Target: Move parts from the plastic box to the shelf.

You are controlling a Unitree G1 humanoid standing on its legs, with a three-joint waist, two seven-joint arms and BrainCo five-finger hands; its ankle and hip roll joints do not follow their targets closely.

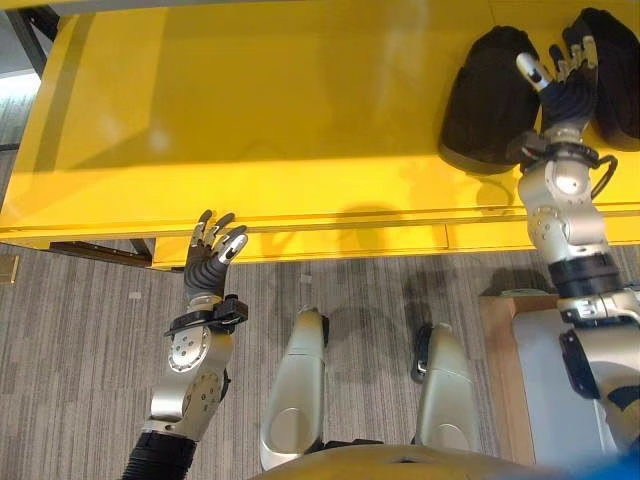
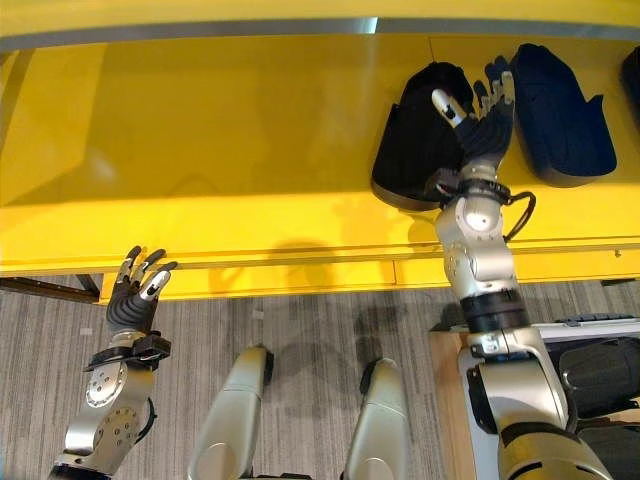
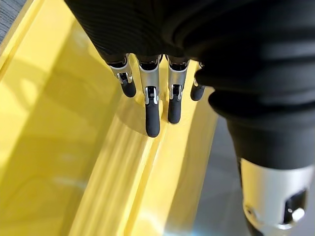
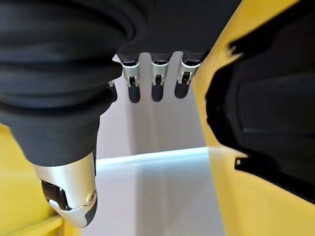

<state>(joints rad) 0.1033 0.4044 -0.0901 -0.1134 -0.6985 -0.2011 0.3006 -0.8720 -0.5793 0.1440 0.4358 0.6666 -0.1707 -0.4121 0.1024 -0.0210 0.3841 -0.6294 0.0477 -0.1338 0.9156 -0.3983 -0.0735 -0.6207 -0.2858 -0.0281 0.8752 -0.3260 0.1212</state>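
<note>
parts (image 2: 425, 130) (image 2: 560, 110) on yellow shelf (image 2: 220, 150), open right hand (image 2: 485, 115) between

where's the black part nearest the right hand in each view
Left eye view: black part on the yellow shelf, upper right, beside the right hand.
Right eye view, upper middle.
Right wrist view: probably the black shape.
Left wrist view: none seen.
Shared landmark: the yellow shelf.

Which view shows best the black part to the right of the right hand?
The right eye view: the right black part shows whole on the yellow shelf. The left eye view cuts it off; the right wrist view shows one part's edge, unclear which.
</note>
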